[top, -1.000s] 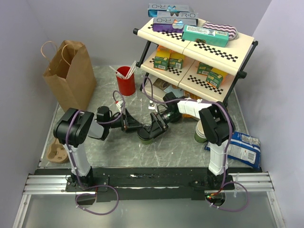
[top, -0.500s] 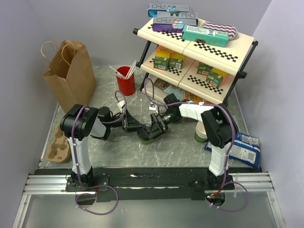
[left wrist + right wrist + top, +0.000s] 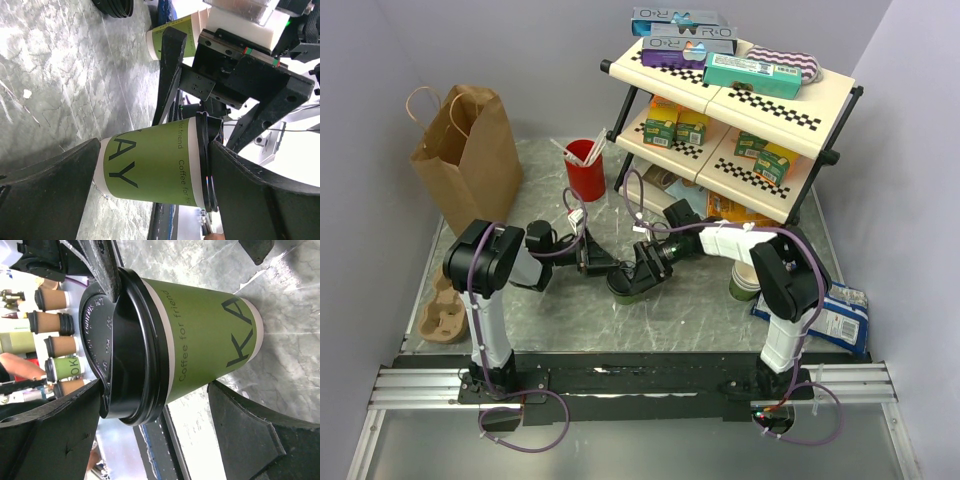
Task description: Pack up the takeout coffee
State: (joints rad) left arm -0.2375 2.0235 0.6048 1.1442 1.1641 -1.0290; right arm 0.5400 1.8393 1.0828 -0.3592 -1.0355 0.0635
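The takeout coffee point(image 3: 623, 284), a green paper cup with a black lid, stands upright on the table between both arms. It fills the left wrist view point(image 3: 150, 170) and the right wrist view point(image 3: 200, 335). My left gripper point(image 3: 598, 265) reaches it from the left. Its jaws point(image 3: 155, 144) are spread wide along the cup's height, one finger by the base and one at the lid. My right gripper point(image 3: 645, 268) reaches it from the right, and its jaws point(image 3: 155, 385) are just as wide. Only the left one clamps the cup.
A brown paper bag point(image 3: 470, 160) stands at the back left, a pulp cup carrier point(image 3: 442, 315) at the left edge. A red cup with sticks point(image 3: 585, 170) is behind. The shelf rack point(image 3: 740, 100) fills the back right. A lidless stack of green cups point(image 3: 748, 278) and a blue packet point(image 3: 830, 312) lie right.
The cup and my right gripper have shifted slightly left. My left arm's elbow has swung a little. Both grippers stay at the cup.
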